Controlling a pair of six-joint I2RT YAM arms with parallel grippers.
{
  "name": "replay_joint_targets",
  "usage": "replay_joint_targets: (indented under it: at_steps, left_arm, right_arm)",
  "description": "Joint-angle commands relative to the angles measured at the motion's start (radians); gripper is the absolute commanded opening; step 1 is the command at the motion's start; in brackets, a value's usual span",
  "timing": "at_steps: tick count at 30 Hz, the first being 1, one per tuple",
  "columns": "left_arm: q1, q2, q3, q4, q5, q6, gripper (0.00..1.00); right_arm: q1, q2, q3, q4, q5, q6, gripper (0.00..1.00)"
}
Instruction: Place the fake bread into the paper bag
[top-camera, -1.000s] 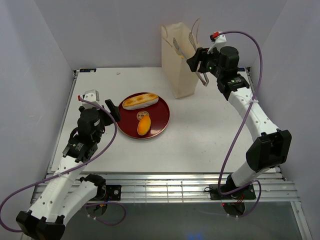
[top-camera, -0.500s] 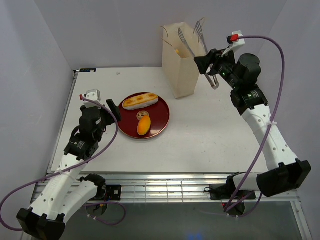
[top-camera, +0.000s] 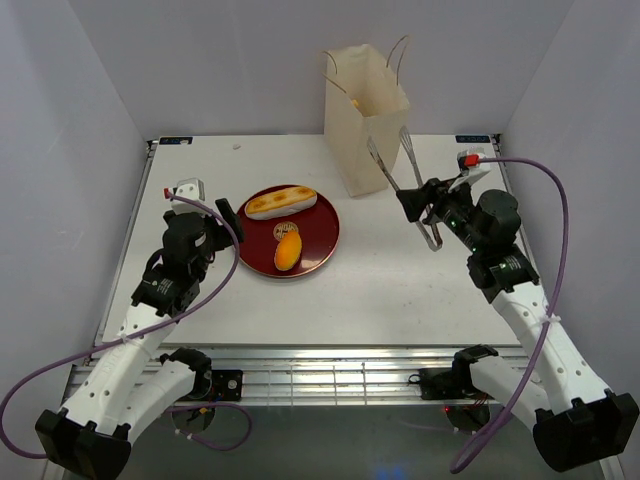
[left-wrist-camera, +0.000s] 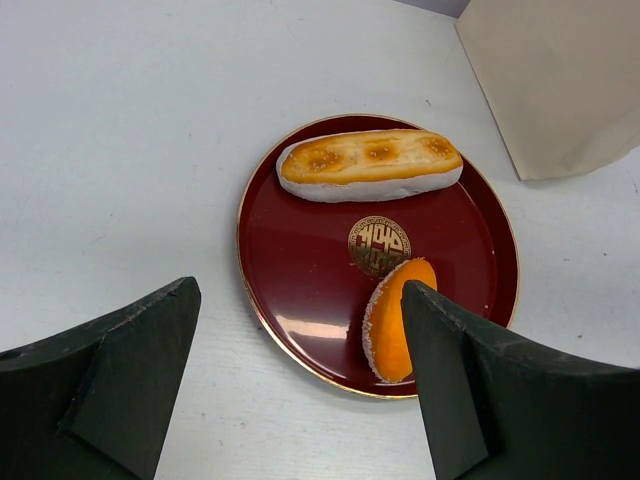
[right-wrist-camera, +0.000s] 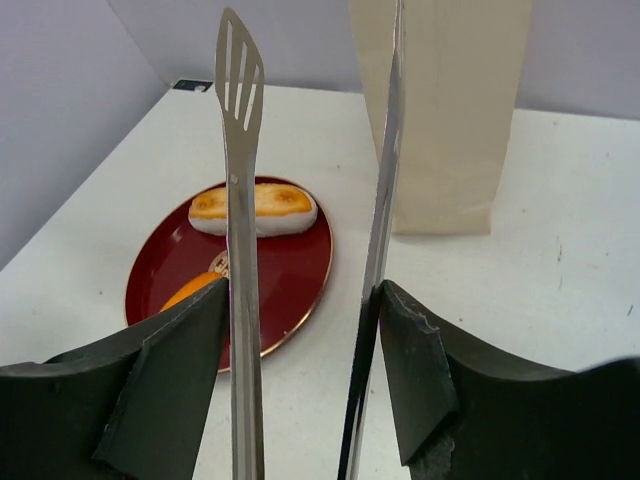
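Note:
Two pieces of fake bread lie on a dark red plate (top-camera: 316, 236): a long roll (top-camera: 281, 201) and an orange wedge (top-camera: 288, 250). The paper bag (top-camera: 365, 120) stands upright at the back, its mouth open. My right gripper (top-camera: 426, 206) hovers right of the plate and in front of the bag, shut on thin metal tongs (right-wrist-camera: 240, 250). The tongs' arms are spread with nothing between them and point toward the bag (right-wrist-camera: 440, 110). My left gripper (left-wrist-camera: 300, 290) is open just left of the plate (left-wrist-camera: 300, 260), above the table, with the wedge (left-wrist-camera: 400, 320) by its right finger.
White table with grey walls on three sides. The bag's two thin loop handles (top-camera: 398, 52) stick up above its rim. A metal rail runs along the near edge by the arm bases.
My right arm has pulled back from over the bag's mouth and come down toward the near side, bringing the tongs with it. The left arm has barely moved.

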Motion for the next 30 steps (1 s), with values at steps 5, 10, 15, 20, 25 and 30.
replay_joint_targets:
  at_steps: [5,10,15,20,25,30]
  left_arm:
    - [0.000,0.000,-0.006,-0.001,-0.003,0.006,0.92]
    - [0.000,-0.003,-0.006,-0.001,-0.007,0.006,0.92]
    - [0.000,-0.003,-0.006,-0.003,-0.006,0.006,0.92]
    - [0.000,-0.001,-0.006,-0.001,-0.006,0.006,0.92]
    - [0.000,0.000,-0.004,-0.003,0.000,0.007,0.92]
    - [0.000,0.002,-0.004,-0.003,0.006,0.006,0.92]
  right_arm:
    - [-0.003,-0.108,-0.244,0.062,0.010,0.049,0.65]
    - [-0.003,-0.116,-0.417,0.103,0.036,0.110,0.63]
    - [-0.003,-0.076,-0.508,0.186,0.033,0.125,0.63]
    - [-0.001,0.014,-0.520,0.229,0.013,0.139,0.62]
    - [-0.001,0.063,-0.534,0.267,0.010,0.148,0.62]
    - [0.000,0.114,-0.543,0.284,0.007,0.148,0.62]
